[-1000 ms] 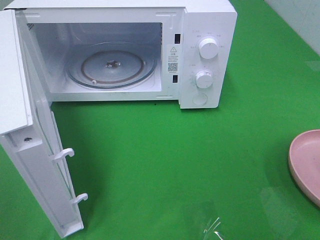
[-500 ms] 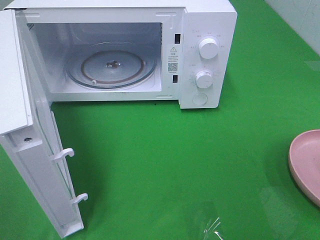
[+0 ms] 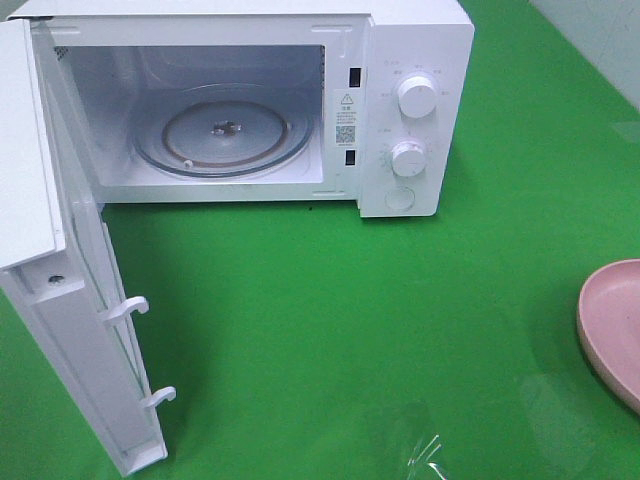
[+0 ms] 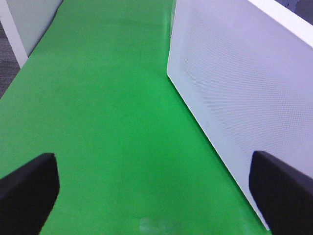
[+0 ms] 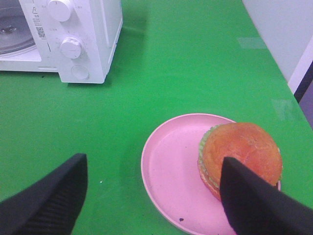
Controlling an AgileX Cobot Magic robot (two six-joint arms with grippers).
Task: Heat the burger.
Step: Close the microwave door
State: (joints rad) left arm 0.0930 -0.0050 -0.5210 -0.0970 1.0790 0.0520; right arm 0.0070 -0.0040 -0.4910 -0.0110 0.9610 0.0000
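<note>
Nothing has shifted since the earlier frames. Green surface carries the microwave at 12 o'clock, door swung wide at 9, turntable bare, apparently ready for loading. Pink plate sits at 3 o'clock; the burger rests on its far side. Right gripper hovers over the plate, fingers spread, empty. Left gripper idles outside the door, fingers released.

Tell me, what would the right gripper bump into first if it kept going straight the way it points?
Probably the pink plate. The open right gripper points at it, with the burger beside one finger; depth is hard to judge.
</note>
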